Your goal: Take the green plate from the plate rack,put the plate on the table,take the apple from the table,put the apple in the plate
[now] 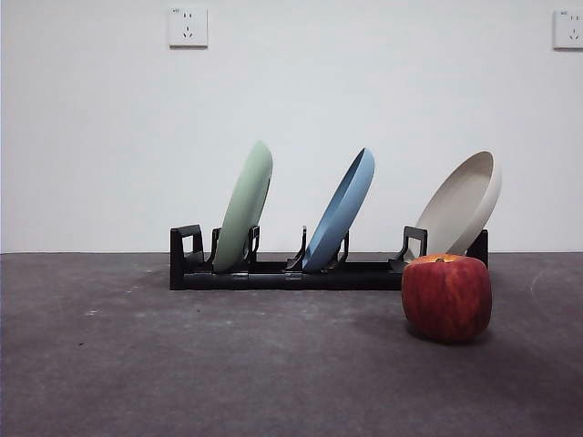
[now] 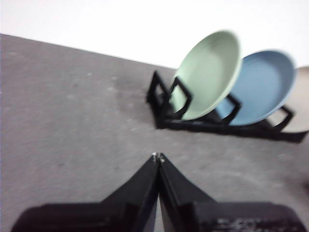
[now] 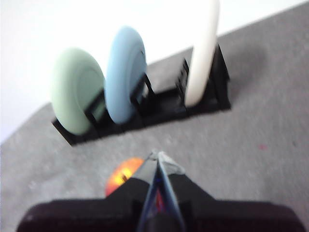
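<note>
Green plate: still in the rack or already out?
In: the green plate stands tilted between the plate rack's pegs, at one end.

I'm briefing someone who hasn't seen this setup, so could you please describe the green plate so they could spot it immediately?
Find the long black plate rack on the dark grey table; three plates lean in it. The green plate stands at the end farthest from the apple. It is pale sage, unlike the blue plate beside it and the cream-white plate.

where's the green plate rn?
In the front view the green plate stands tilted in the leftmost slot of the plate rack, beside the blue plate. Neither claw touches it.
</note>
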